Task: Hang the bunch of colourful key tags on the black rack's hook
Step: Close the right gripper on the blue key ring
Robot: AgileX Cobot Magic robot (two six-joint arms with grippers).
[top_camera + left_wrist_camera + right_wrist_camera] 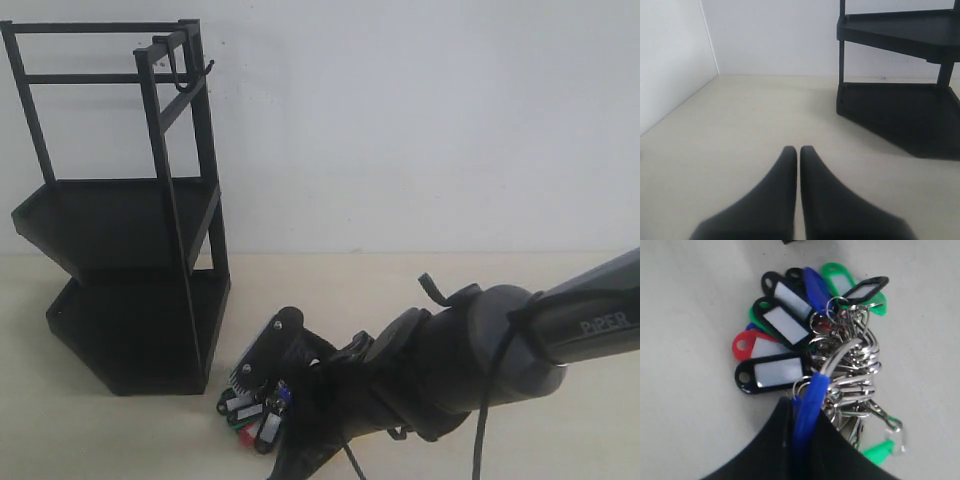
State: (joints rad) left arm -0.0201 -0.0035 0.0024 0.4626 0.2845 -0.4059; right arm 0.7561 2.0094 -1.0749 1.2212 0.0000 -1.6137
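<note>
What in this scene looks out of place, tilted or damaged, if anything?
Nothing stands out. The black rack stands upright with its hook bare. The key tag bunch lies on the table beside the rack's base, and the right gripper pinches its blue loop. The left gripper is shut on nothing.

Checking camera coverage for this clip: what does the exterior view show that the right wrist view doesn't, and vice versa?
Exterior only: the black rack with its hook on the top bar, bare, and the right arm reaching low beside the rack's base. Right wrist only: the right pincer closed on the blue loop, plus the metal rings up close. Both: the colourful key tag bunch, down on the table, not yet hung.
</note>
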